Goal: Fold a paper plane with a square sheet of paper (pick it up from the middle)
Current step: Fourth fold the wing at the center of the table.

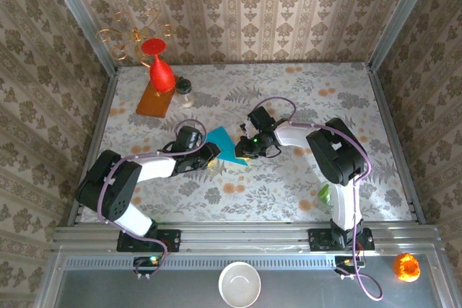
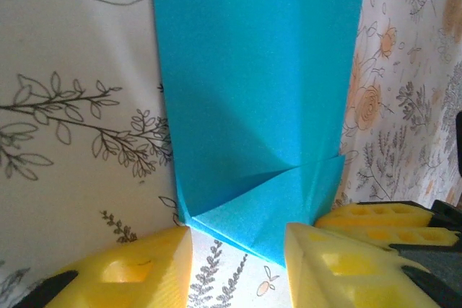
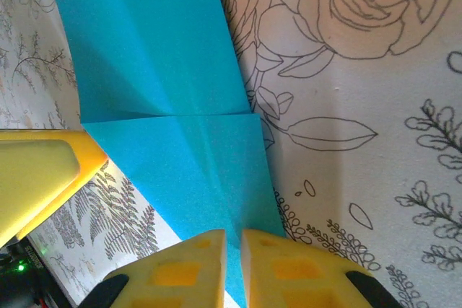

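Yellow fingertips (image 3: pixel 180 268) of the right gripper (image 3: pixel 232 268) sit closest to the lens. They are pressed almost together with the lower edge of the sheet of paper (image 3: pixel 166 106) caught between them, so this gripper pinches the paper. At the left gripper (image 2: pixel 238 250) the jaws stand apart and the folded end of the teal sheet lies between them; I cannot tell whether they press it. The paper is already partly folded, with creases, and it is at the middle of the flowered table (image 1: pixel 289 91), between both grippers. I think the main danger is a tear or a skewed crease. The paper is thin, and if one arm pulls while the other holds, it can rip or slide out of the narrow pinch. The two grippers are also very near each other, so their fingers could collide. Both arms reach inward from the near edge, elbows out to the sides, and the wrists bend down to the paper from opposite sides.
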Motion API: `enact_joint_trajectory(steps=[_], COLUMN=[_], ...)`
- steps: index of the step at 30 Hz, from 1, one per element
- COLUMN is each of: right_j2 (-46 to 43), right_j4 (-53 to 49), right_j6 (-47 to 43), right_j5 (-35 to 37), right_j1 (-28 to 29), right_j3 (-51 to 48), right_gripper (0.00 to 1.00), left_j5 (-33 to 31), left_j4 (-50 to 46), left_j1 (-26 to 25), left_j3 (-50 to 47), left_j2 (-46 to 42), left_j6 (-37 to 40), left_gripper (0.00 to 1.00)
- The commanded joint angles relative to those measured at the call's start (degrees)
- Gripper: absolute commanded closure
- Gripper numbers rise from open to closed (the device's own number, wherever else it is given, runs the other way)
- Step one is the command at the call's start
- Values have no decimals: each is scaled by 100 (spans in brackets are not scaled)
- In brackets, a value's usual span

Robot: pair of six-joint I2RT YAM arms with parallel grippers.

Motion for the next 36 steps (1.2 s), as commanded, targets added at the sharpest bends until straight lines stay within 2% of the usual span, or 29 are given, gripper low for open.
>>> enact_joint_trajectory(steps=[1,7,19,28,36], right_j2=[235,225,253,241,188], right_j4=[-388,-416,-416,-363,-273], right_j6=[-49,-64,-72,-111,-119], right_j5=[284,299,301,266,204], right_j1=[-22,-22,-39,-57,-92], right_j3=[16,14,6,-12,-46], right_gripper=[83,83,83,83,82], left_j5=[75,201,182,684,1002], left_j4=[328,734,528,748,879], left_j1=[-9,0,112,158,211], left_j3=[44,37,-32,315,422], left_j2=[168,253,60,351,654], left_j6=[-141,-217,-108,262,275], left_gripper=[61,66,69,72,72])
